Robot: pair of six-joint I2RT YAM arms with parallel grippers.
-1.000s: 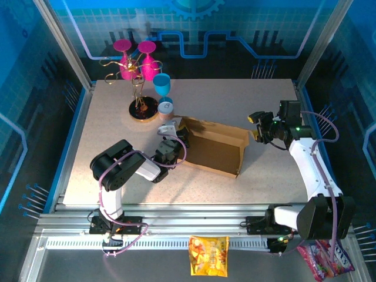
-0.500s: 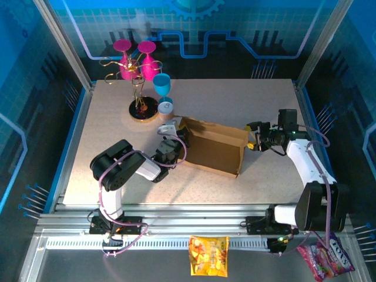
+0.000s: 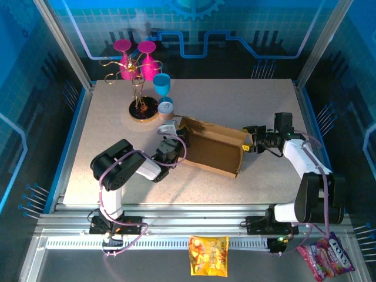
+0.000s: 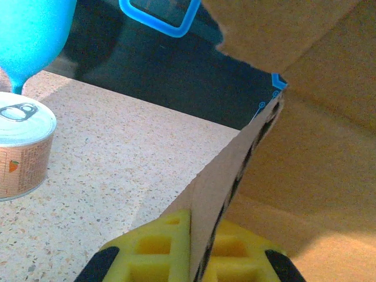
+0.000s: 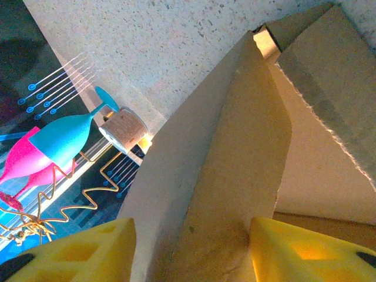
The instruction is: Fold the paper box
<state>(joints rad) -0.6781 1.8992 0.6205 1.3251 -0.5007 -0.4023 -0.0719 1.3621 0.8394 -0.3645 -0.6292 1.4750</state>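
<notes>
The paper box [image 3: 212, 150] sits a little below the middle of the overhead view on the speckled table [image 3: 235, 100], a shallow brown cardboard tray turned at a slant, with its walls standing and its open side up. At its left end the left gripper [image 3: 170, 141] meets the upright wall. In the left wrist view the two yellow fingers [image 4: 147, 249] at the bottom edge are closed tight on that cardboard wall [image 4: 235, 170], whose corrugated edge runs up between them towards the upper right. At the box's right end the right gripper [image 3: 251, 145] reaches in from the right side of the frame. In the right wrist view its yellow fingers [image 5: 76, 252] stand apart in the lower corners with a creased end flap [image 5: 229, 176] between them. Both pads seem to touch the cardboard, but I cannot tell whether they are actually squeezing it. Just beyond the box's upper-left corner stands a small can [image 3: 165, 107] with a pull-tab lid, and a blue glass [image 3: 162, 85] is right behind it. Next to them is a black round base [image 3: 141, 111] carrying a gold wire stand [image 3: 136, 76] with two pink glasses [image 3: 134, 59]. Along the bottom edge of the overhead view, off the tabletop, lie a yellow snack packet [image 3: 208, 255] and, in the lower right corner, a pink one [image 3: 326, 258].
</notes>
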